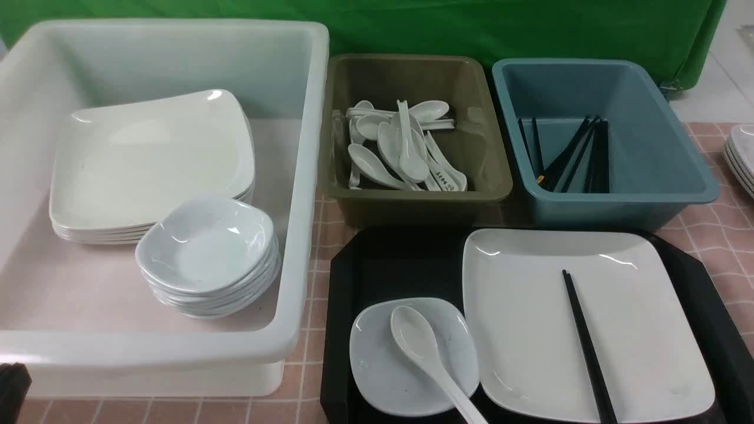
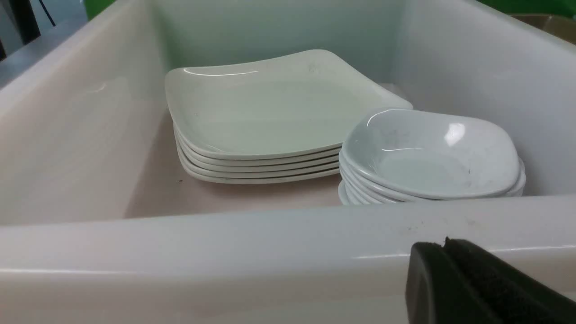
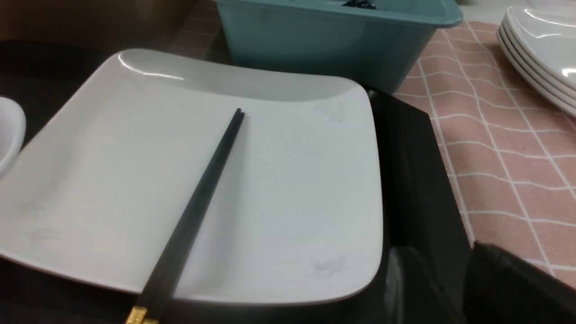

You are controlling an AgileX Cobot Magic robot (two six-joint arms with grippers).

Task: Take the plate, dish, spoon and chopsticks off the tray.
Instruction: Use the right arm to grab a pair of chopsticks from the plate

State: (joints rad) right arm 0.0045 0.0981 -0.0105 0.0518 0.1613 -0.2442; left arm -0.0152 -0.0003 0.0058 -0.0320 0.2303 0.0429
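On the tray (image 1: pixel 343 330), everything still needs clearing: the plate (image 1: pixel 530 330) with the chopsticks (image 1: pixel 589 347) across it, and beside it the dish (image 1: pixel 377 365) bearing the spoon (image 1: pixel 415 335). My left jaws are closed, my right jaws parted; both hold nothing.

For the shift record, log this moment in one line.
spoon: on dish | chopsticks: on plate | left gripper: shut

Small dark characters mark a white glossy spoon handle (image 1: pixel 443 176) in an olive plastic tub (image 1: pixel 421 203), too small to read
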